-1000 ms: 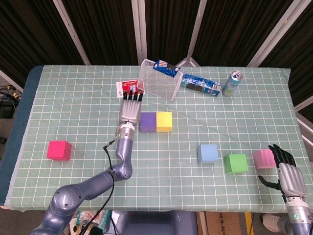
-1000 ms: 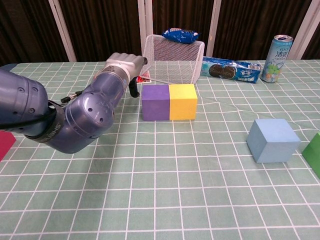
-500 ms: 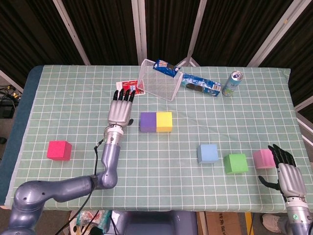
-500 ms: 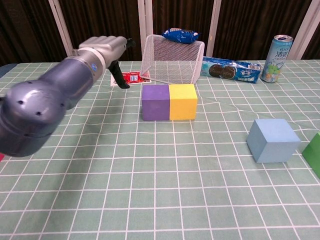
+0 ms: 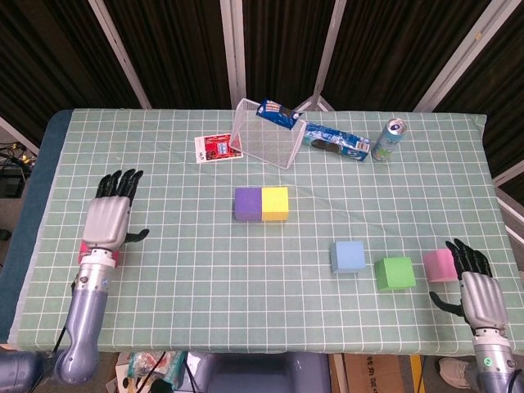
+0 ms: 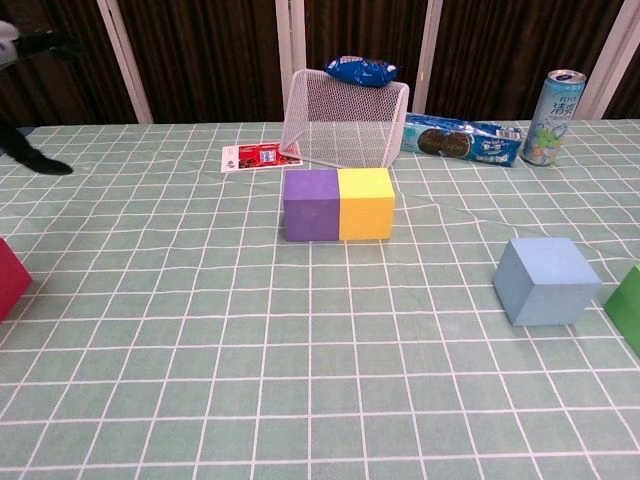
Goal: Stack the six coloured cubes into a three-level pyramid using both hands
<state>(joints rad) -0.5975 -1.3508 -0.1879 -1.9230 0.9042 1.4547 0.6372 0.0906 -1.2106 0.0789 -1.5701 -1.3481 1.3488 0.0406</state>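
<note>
Position: left hand (image 5: 109,223) hovers fingers spread, holding nothing, directly over the red cube (image 5: 84,253), mostly hidden beneath it; right hand (image 5: 478,290), likewise spread and empty, sits just beside the pink cube (image 5: 440,264).

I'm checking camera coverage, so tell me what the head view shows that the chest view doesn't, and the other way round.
Only the head view shows the right hand, the light pink cube and the left hand whole, open above the red cube. Only the chest view shows the front faces of the cubes from a lower, slanting angle. Both show the purple cube touching the yellow cube, the blue cube, the green cube, the wire basket and the can.
</note>
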